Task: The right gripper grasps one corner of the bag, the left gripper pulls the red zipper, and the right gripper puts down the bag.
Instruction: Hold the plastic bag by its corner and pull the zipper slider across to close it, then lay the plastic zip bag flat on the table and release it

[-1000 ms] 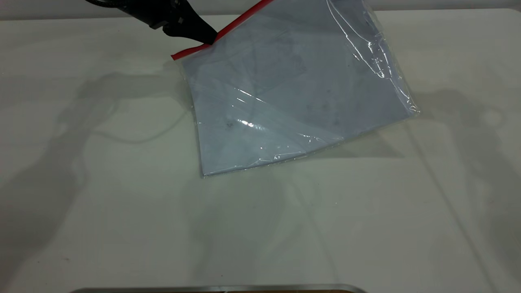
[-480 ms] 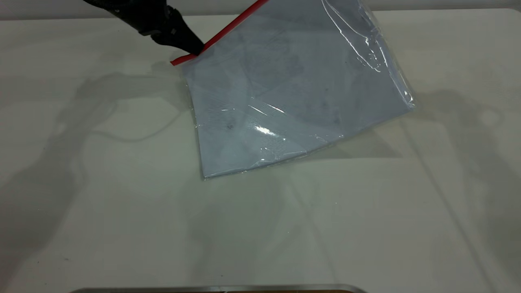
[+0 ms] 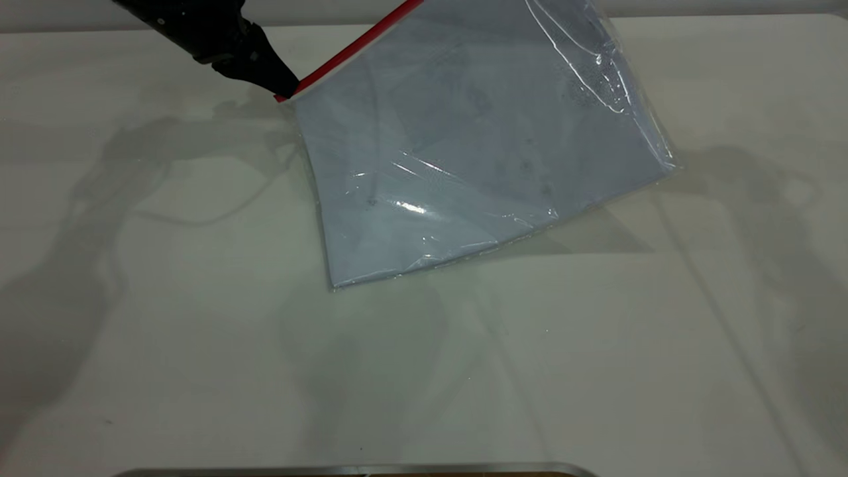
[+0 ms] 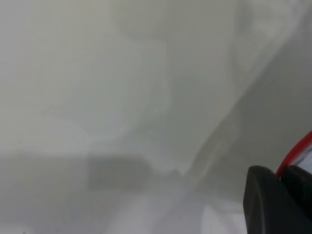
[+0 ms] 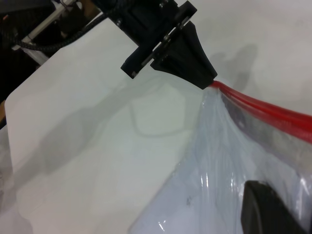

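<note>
The bag (image 3: 464,152), a clear pouch with pale sheets inside, is tilted up: only its near left corner is at the table and its far right side rises out of the exterior view. The red zipper (image 3: 351,50) runs along its upper left edge. My left gripper (image 3: 285,89) is shut on the zipper's left end; in the left wrist view the red strip (image 4: 295,156) passes between its fingers. My right gripper (image 5: 263,200) is out of the exterior view. Its wrist view shows one black finger against the lifted bag (image 5: 204,195), with the left gripper (image 5: 210,80) beyond.
The white table (image 3: 165,331) spreads around the bag, crossed by arm shadows. A metal edge (image 3: 358,469) lies along the near border. Black cables and a frame (image 5: 44,29) sit beyond the table's far corner in the right wrist view.
My left gripper has slid leftward and slightly down along the red zipper, from partway along the strip to its left end. The bag has stayed raised, shifting only a little.
</note>
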